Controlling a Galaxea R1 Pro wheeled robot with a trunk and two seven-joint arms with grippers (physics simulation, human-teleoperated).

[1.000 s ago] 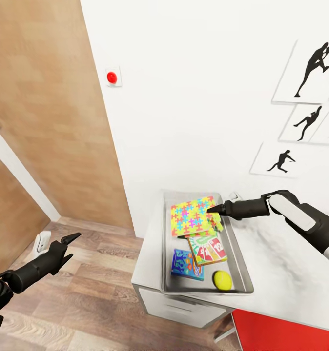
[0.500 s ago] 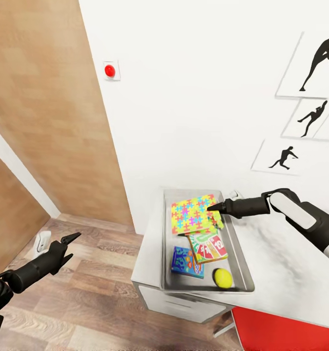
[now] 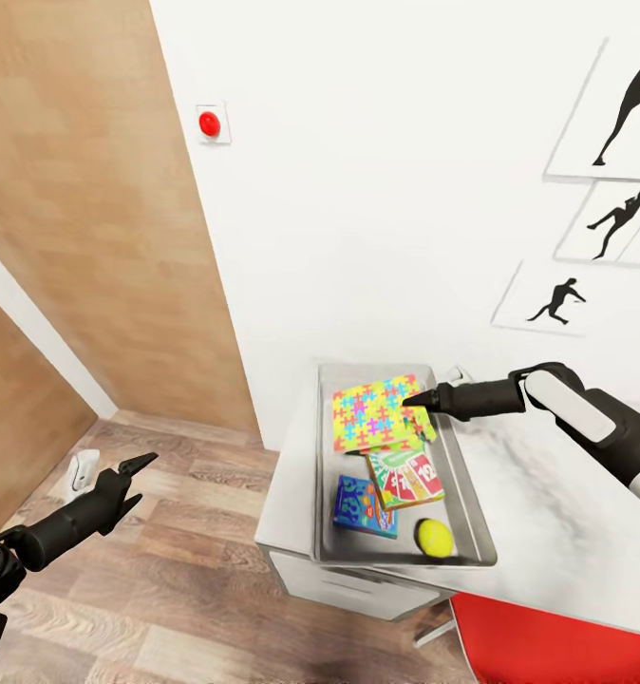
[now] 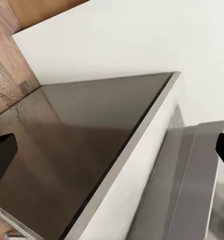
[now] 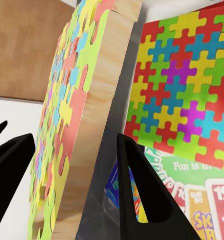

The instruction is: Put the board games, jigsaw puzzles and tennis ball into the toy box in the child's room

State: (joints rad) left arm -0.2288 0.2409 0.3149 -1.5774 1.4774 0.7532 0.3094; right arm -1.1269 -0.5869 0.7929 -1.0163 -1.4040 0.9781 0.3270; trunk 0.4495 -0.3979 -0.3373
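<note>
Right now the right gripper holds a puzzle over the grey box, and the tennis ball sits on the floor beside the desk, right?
Not quite. The right gripper does hold a puzzle over the box, but the ball lies inside the box, in its near corner, not on the floor. The head view shows this.

My two arms are matte black tubes with glossy white shell panels near the elbows. Each tapers to a slim black two-fingered left claw (image 3: 136, 481) and right claw (image 3: 412, 403), fingers pointed like thorns.

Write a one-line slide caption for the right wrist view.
Right gripper straddles an upright jigsaw puzzle above a flat puzzle.
</note>
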